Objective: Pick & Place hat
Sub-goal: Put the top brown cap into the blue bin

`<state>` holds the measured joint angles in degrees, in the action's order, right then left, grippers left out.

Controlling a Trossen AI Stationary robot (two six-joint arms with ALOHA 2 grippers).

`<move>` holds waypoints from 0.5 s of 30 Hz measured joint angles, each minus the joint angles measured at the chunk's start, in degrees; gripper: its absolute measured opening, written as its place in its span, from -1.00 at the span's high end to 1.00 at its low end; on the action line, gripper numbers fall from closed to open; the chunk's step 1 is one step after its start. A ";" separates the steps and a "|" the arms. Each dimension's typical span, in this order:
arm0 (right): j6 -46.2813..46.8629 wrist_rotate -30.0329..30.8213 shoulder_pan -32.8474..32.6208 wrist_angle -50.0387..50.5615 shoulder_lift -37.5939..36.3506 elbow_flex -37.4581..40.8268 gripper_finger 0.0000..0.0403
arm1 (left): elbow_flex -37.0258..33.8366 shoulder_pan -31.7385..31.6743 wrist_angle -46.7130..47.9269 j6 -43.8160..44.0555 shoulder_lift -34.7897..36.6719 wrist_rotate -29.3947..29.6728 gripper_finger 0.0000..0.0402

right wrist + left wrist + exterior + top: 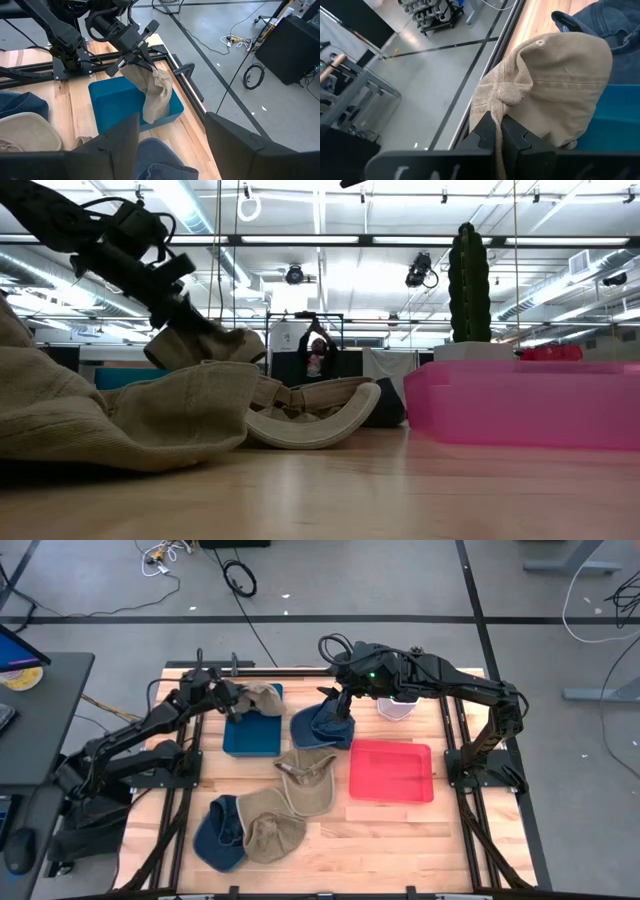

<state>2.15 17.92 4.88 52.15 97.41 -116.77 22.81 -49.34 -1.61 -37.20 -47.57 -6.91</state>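
My left gripper (232,698) is shut on a tan hat (262,698) above the far end of the blue tray (250,735). The right wrist view shows this hat (154,95) hanging from the gripper (137,50) over the tray (115,100). My right gripper (335,705) is open high above a navy hat (322,727), which lies on the table between the blue tray and the red tray (390,772). In its wrist view the navy hat (160,160) lies between the two fingers. My left gripper pinches a bunched fold of the tan hat's cloth (496,97) between its two fingers. The fingers slant down from the table's left side. The hat hangs slack below them over the blue tray; whether its lower end (149,119) touches the tray I cannot tell. My right gripper does not touch the navy hat.
A tan hat (305,783) lies mid-table. A navy hat (218,832) and a tan hat (272,833) lie near the front edge. A white pot with a cactus stands behind the red tray. In the low view a tan hat (120,415) fills the near left.
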 joint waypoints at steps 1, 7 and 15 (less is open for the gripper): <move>0.00 -0.01 0.01 0.00 0.00 0.00 -0.13 | 0.00 0.00 0.06 -0.69 0.40 0.00 0.97; 0.02 -0.01 0.01 -0.01 0.00 0.00 -0.13 | 0.00 0.00 2.55 -0.07 1.12 0.09 0.95; 0.07 -0.01 0.00 -0.01 0.00 0.02 -0.13 | 0.00 0.00 4.90 0.56 1.14 0.69 0.59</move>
<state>2.22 17.91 4.88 52.14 97.41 -116.75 22.81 -49.34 3.29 -36.64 -46.44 -6.22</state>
